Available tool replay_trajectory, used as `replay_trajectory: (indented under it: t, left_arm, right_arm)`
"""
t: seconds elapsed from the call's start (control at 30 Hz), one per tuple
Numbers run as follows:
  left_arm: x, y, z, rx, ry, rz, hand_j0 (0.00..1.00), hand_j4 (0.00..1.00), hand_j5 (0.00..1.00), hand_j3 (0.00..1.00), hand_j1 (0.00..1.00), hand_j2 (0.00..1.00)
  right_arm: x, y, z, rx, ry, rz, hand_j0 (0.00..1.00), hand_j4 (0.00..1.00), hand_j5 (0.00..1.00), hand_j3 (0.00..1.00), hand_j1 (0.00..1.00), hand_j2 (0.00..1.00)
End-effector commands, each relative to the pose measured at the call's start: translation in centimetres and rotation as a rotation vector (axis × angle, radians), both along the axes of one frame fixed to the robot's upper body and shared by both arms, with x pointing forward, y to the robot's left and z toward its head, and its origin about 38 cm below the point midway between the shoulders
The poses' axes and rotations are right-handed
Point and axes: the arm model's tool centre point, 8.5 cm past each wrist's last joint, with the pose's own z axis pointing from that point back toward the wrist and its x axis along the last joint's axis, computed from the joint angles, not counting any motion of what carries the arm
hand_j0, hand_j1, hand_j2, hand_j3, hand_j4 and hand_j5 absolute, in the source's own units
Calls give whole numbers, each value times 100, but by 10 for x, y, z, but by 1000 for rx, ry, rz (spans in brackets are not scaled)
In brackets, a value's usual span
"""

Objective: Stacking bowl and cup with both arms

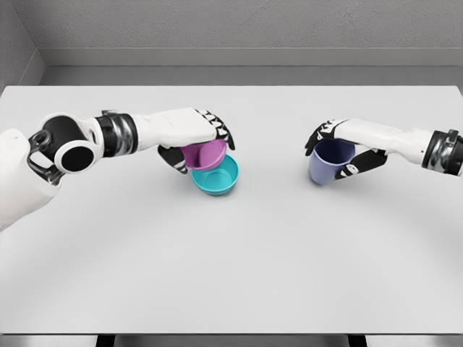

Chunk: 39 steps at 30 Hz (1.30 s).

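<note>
A purple bowl is gripped by my left hand, thumb on its near left side and fingers over its far rim. It hangs tilted over the far-left rim of a teal bowl that sits on the white table; whether the two bowls touch I cannot tell. To the right, my right hand is wrapped around a blue-violet cup, fingers over the far rim and thumb against its near side. The cup leans with its opening facing up and to the right.
The table's grey far edge runs along the back, with a grey wall behind it. The table's front edge lies at the bottom of the view. Nothing else stands on the tabletop.
</note>
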Motion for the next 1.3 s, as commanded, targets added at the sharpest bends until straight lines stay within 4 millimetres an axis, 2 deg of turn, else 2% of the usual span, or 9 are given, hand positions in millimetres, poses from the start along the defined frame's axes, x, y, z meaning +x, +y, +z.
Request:
replay_trajectory:
  t: [0.0,0.17,0.27,0.73,0.93,1.27]
  left_arm:
    - [1,-4,-7,3,18,-2,76,76,76,76,76,76]
    - [-1,-10,-12,8,26,-15,76,76,76,76,76,76]
    - [-2,-10,-14,11,27,-15,77,77,77,77,77,77]
    - [-6,-14,-18,11,36,-27,79,79,79,79,79,79]
    - [-6,-14,-18,11,36,-27,99,99,99,99,99,99]
    - [-5,-12,-19,14,36,-22,100,100,100,100,100,100]
  right_arm:
    - [0,-1,2,4,0,-2,58,58,58,58,58,58]
    - [2,-1,10,3,-16,-1,58,58,58,58,58,58]
    - [-3,1,20,-5,-39,23,58,58,58,58,58,58]
    - [0,4,32,-5,-69,33,58,58,58,58,58,58]
    - [-4,15,45,9,-100,69,59,59,59,59,59,59]
    - [-8,27,56,21,-130,110,59,59,59,59,59,59]
